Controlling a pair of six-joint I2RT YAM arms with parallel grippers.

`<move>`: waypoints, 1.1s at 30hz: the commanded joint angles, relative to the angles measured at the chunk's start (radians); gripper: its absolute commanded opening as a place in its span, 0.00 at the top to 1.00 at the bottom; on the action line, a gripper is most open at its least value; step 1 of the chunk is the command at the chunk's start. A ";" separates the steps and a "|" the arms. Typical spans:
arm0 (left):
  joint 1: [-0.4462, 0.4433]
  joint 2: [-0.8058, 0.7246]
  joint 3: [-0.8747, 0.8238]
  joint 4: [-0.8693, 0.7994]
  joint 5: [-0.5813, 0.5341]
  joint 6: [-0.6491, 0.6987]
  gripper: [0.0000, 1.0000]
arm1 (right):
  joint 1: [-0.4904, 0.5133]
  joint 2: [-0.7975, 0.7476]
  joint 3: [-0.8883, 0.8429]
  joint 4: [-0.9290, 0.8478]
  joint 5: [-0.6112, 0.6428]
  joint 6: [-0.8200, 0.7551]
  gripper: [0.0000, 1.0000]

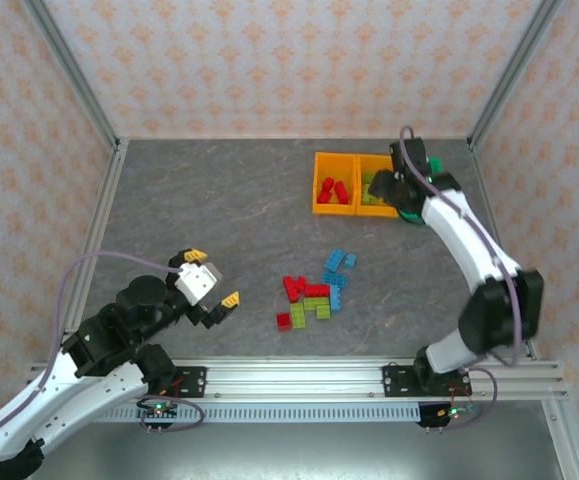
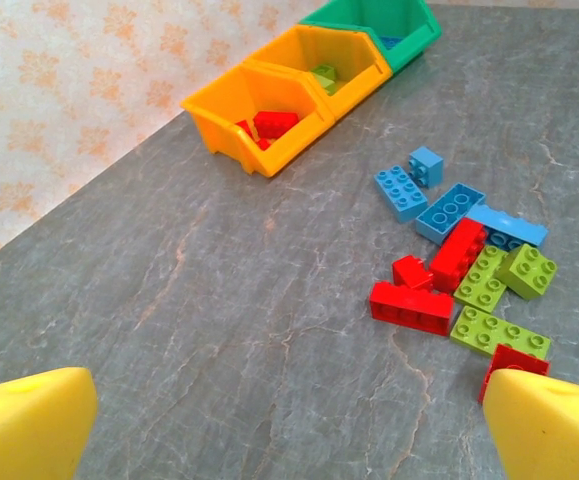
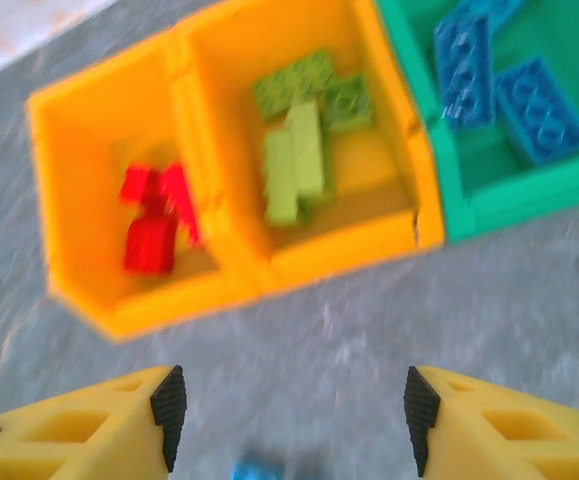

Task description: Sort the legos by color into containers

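Item: legos (image 1: 314, 290), a loose heap of red, lime green and blue studded bricks lying mid-table (image 1: 209, 200), several touching or overlapping.
Already stowed: a few reds in the orange bin with reds (image 3: 169, 300), greens in the orange bin with greens (image 3: 339, 250), blues in the green bin (image 3: 539, 190). The three bins stand side by side at the far right of the table.
Weight: I judge them very light. A nudge would likely skate one across the table.
Stiffness: hard plastic that should not give under my pads.
Surface: smooth, glossy side walls, probably slippery, so a skewed pinch may squirt a brick out.
Fragility: low. A short drop into a bin should do no harm.
Where to hold: across the two long flat sides, pads square to them and below the studs. I would take an outlying brick first, such as the small blue one (image 2: 426, 165) at the heap's far edge.
My left gripper (image 2: 289, 430): fingers spread wide, nothing between them, near the heap and facing it.
My right gripper (image 3: 294, 410): over the table just in front of the bins, fingers apart, nothing between the pads.
Unresolved: a blue blur at the lower edge of the right wrist view. I cannot tell what it is.
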 commanded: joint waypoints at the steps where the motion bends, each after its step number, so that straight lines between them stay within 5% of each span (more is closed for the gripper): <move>1: 0.010 0.003 -0.017 0.045 0.090 0.034 0.00 | 0.088 -0.127 -0.193 0.016 -0.048 0.087 0.37; 5: 0.012 0.027 -0.030 0.071 0.119 0.043 0.00 | 0.183 -0.169 -0.314 0.057 -0.088 0.130 0.34; 14: 0.014 0.070 -0.016 0.052 0.109 0.047 0.00 | 0.231 0.061 -0.375 0.263 -0.023 0.149 0.33; 24: 0.013 0.059 -0.023 0.050 0.096 0.051 0.00 | 0.228 0.205 -0.422 0.310 0.021 0.232 0.53; 28: 0.013 0.066 -0.021 0.051 0.096 0.051 0.00 | 0.228 0.185 -0.467 0.322 0.031 0.245 0.68; 33: 0.013 0.063 -0.021 0.049 0.090 0.051 0.00 | 0.229 0.112 -0.483 0.289 0.055 0.247 0.75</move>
